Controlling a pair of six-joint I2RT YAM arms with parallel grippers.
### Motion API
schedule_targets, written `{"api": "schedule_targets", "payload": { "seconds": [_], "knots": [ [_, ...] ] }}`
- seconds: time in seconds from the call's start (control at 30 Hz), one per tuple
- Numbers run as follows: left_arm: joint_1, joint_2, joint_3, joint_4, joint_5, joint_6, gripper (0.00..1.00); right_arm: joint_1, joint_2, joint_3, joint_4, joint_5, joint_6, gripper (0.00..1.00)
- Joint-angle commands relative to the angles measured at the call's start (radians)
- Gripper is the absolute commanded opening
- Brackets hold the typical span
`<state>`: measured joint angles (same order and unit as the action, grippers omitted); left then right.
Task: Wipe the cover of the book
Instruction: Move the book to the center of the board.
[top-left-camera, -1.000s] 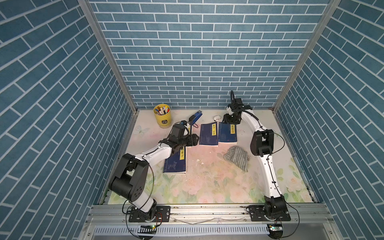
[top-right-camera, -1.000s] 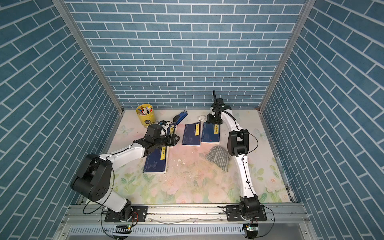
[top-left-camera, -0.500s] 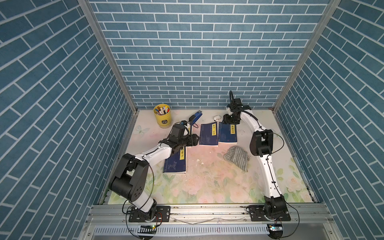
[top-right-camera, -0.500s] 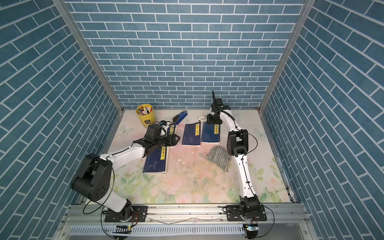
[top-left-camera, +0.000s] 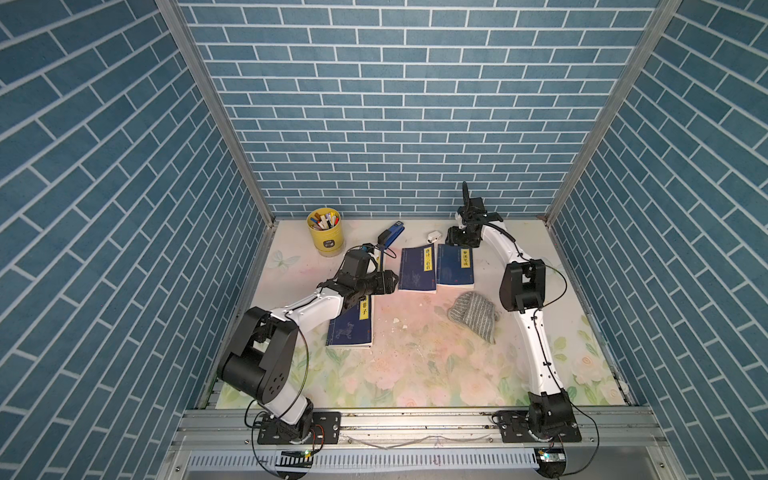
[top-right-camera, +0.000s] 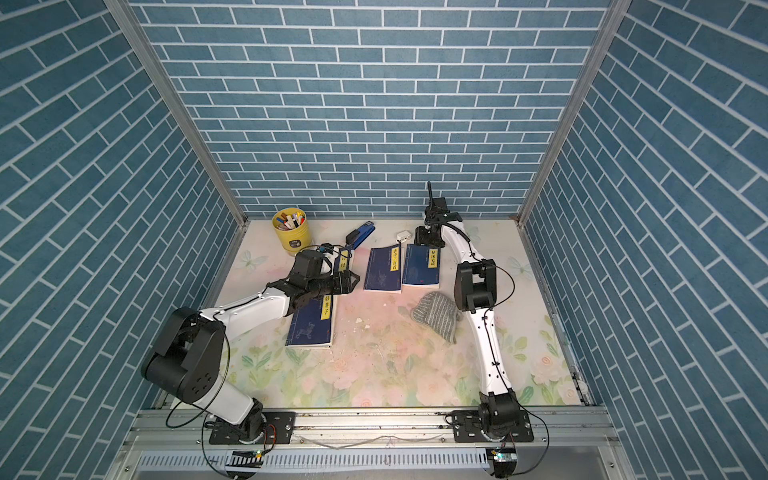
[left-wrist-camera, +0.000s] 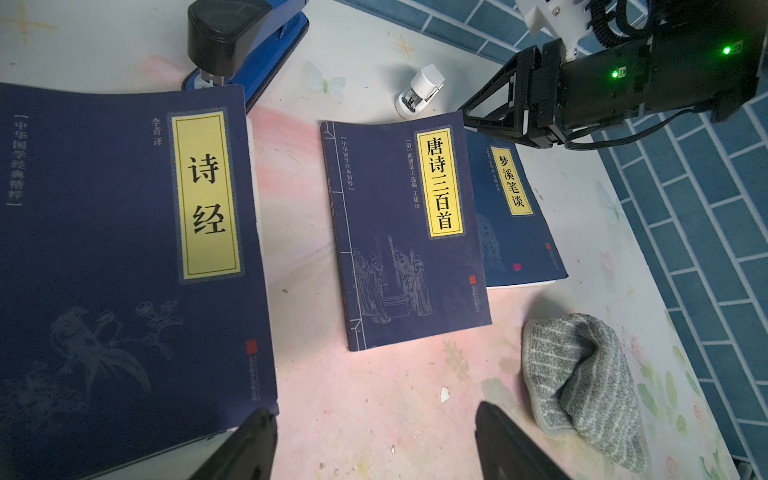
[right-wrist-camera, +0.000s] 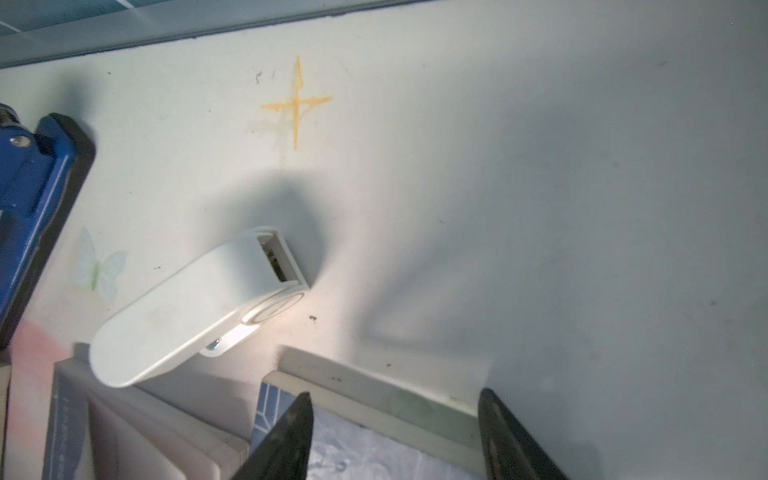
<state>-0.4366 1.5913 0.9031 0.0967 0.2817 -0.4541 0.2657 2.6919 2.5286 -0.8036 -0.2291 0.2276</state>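
From here I count 4 dark blue books with yellow title strips lying flat on the desk (top-left-camera: 415, 374), though not all of them show fully. The rightmost book (top-left-camera: 455, 268) sits edge to edge with the middle book (top-left-camera: 417, 270) toward the back. The right claw (right-wrist-camera: 397, 436) hangs over the rightmost book's far edge with its jaws apart and nothing between them but the cover and page block below. The fingers (right-wrist-camera: 286, 436) are cut off by the frame, so I cannot tell whether they touch the cover. The left claw (left-wrist-camera: 374, 444) is spread wide and empty over bare desk, between the left book (left-wrist-camera: 104, 249) and the grey cloth (left-wrist-camera: 582, 374). In both top views that left book is almost wholly hidden under the left arm; only a sliver of its yellow strip (top-right-camera: 344, 262) shows. The near book (top-left-camera: 351, 328) has its far end covered by the same arm. The grey cloth lies crumpled on the desk just in front of the rightmost book, in neither claw. A small white stapler (right-wrist-camera: 187, 311) lies just behind the middle book. A blue stapler (top-left-camera: 390, 235) and a yellow pen cup (top-left-camera: 326, 237) stand farther left; the stapler is cropped in both wrist views.
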Motion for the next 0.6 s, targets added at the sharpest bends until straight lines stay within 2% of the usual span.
{"api": "schedule_targets", "payload": {
  "seconds": [0.0, 0.33, 0.57],
  "knots": [
    [-0.002, -0.004, -0.009, 0.021, 0.004, 0.009, 0.8, 0.009, 0.023, -0.061, -0.091, -0.056, -0.047, 0.62],
    [-0.002, 0.027, -0.006, 0.038, 0.022, 0.008, 0.8, 0.126, -0.221, -0.498, -0.017, 0.111, -0.215, 0.6],
    [-0.002, 0.017, -0.013, 0.038, 0.023, 0.009, 0.8, 0.186, -0.332, -0.671, -0.013, 0.184, -0.177, 0.59]
  ]
}}
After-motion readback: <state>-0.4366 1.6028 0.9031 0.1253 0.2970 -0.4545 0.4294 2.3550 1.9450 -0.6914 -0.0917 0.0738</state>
